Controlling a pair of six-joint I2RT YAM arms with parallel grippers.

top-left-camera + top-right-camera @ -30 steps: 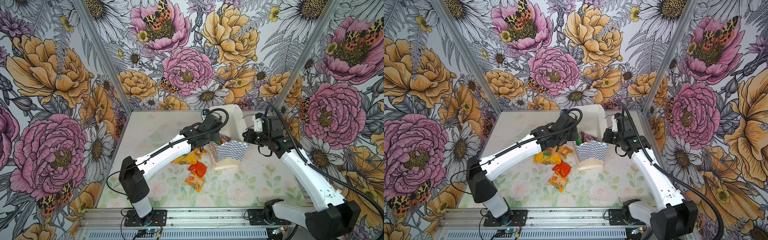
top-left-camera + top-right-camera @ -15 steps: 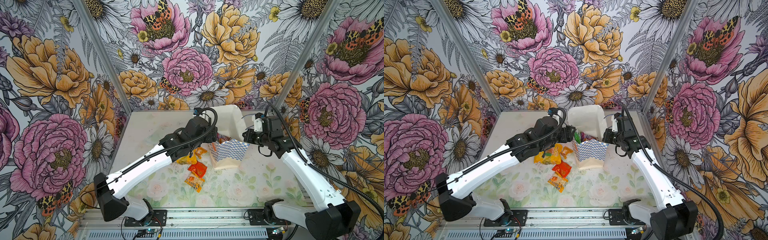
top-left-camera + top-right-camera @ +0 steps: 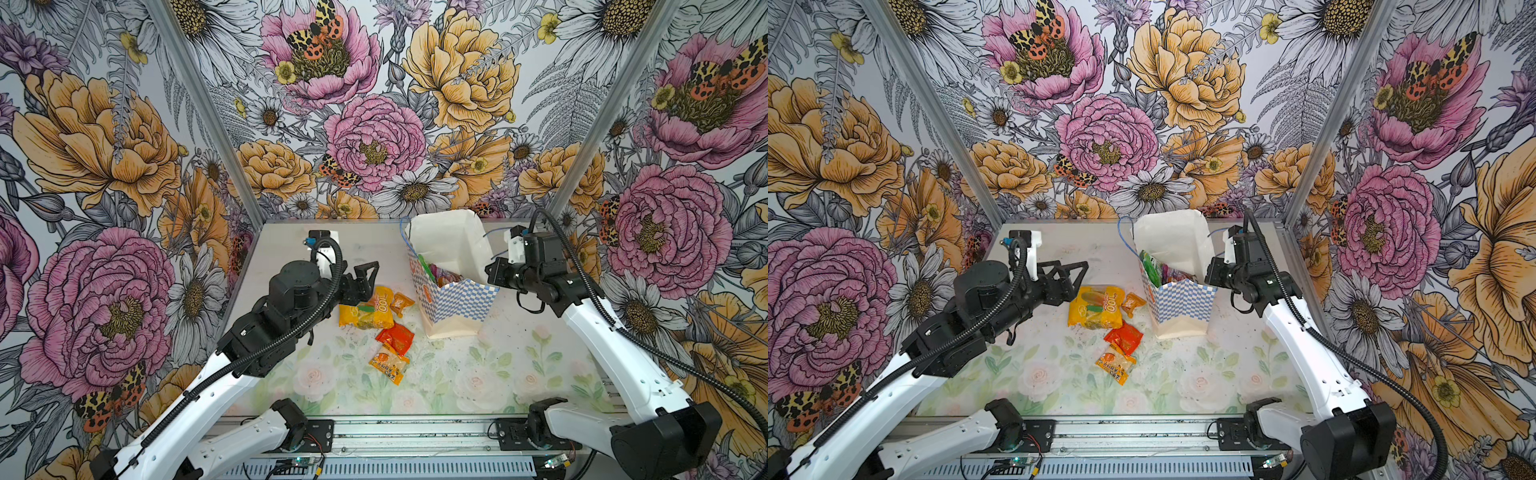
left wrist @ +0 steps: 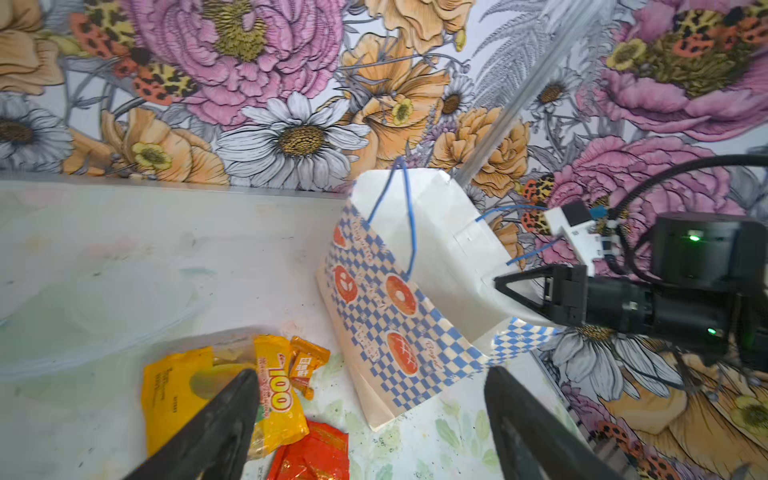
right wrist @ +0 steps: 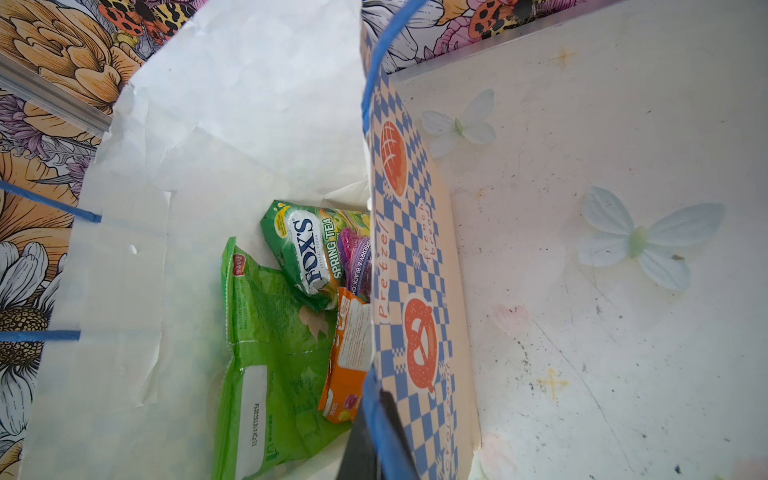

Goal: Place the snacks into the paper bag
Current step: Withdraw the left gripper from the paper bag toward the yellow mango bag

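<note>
Right, my left gripper hangs with its jaws apart and nothing between them, just above the big yellow packet near the middle of the worktop. My right gripper is clamped on the rim of the paper bag, which stands toward the back edge, nearer the right-hand edge, with its mouth held wide.

My worries from here:
- The small orange packet touches the yellow one, so a careless close could catch both or flick the little one away.
- These packets are glossy, and I judge that a shallow pinch on the yellow one could slip on the way up.
- The yellow packet is wide. If it meets the rim or a blue cord handle on the way in, it may drag the bag over or tear the paper where my right jaws bite.

Counts:
- One bag.
- Four packets loose on the worktop: the yellow, the small orange, a red one and an orange-yellow one nearest the front edge.
- Four showing inside the bag: a large green packet, a green FOX'S packet, a purple one and an orange one. Anything beneath them I cannot see.
</note>
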